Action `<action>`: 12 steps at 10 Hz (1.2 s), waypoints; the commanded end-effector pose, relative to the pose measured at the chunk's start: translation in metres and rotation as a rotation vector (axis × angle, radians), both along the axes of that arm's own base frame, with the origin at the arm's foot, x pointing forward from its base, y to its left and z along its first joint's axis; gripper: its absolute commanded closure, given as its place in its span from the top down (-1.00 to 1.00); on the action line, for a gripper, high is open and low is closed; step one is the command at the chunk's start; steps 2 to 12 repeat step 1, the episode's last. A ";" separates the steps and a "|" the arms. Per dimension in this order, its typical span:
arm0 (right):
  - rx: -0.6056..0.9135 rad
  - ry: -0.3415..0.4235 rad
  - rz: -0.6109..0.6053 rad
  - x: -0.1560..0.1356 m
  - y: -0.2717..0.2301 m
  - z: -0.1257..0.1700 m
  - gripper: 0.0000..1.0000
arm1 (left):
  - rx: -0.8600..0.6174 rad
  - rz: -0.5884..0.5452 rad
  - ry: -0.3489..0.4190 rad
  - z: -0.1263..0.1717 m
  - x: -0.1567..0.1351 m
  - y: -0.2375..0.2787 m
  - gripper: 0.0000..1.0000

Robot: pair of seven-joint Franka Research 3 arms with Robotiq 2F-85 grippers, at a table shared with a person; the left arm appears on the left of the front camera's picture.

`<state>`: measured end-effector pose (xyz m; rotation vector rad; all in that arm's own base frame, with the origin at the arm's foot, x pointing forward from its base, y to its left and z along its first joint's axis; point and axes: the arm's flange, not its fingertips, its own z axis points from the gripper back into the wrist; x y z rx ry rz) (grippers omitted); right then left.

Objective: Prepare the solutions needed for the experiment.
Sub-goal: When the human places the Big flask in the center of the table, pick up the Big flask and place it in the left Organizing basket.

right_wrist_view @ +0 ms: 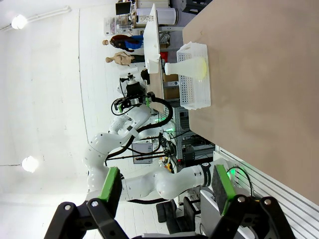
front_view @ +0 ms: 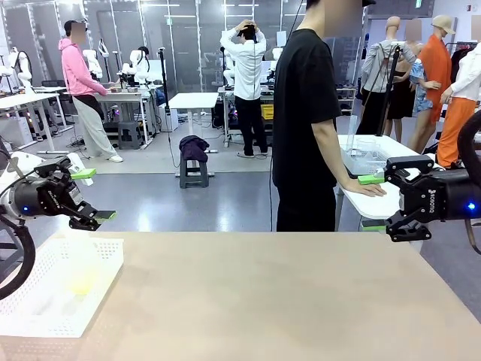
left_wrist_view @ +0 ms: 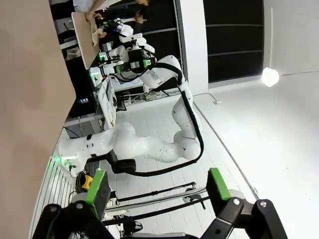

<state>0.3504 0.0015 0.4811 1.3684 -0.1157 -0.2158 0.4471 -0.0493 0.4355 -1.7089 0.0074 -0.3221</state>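
Observation:
A translucent conical flask [right_wrist_view: 185, 67] stands upright in a white perforated tray [right_wrist_view: 195, 97], with a little pale yellow-green solution [right_wrist_view: 200, 67] in its bottom. In the front view the solution [front_view: 80, 284] shows as a faint yellow patch inside the tray [front_view: 98, 252] at the table's left edge. My left gripper [front_view: 96, 195] hovers open above the tray's far edge, holding nothing. My right gripper [front_view: 372, 201] hangs open past the table's far right edge, nothing between its green pads. Each wrist view shows its own gripper open: left [left_wrist_view: 158, 185], right [right_wrist_view: 167, 189].
The beige table [front_view: 270, 293] stretches bare from the tray to the right. A person in a black shirt [front_view: 304, 98] stands at the far side, one hand [front_view: 368, 188] resting on a white side table [front_view: 376, 204] close to my right gripper.

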 end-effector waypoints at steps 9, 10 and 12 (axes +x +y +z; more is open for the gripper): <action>0.014 0.008 -0.009 0.001 0.002 0.003 0.83 | -0.001 0.016 -0.005 0.003 -0.003 -0.001 1.00; 0.014 0.008 -0.009 0.001 0.002 0.003 0.83 | -0.001 0.016 -0.005 0.003 -0.003 -0.001 1.00; 0.014 0.008 -0.009 0.001 0.002 0.003 0.83 | -0.001 0.016 -0.005 0.003 -0.003 -0.001 1.00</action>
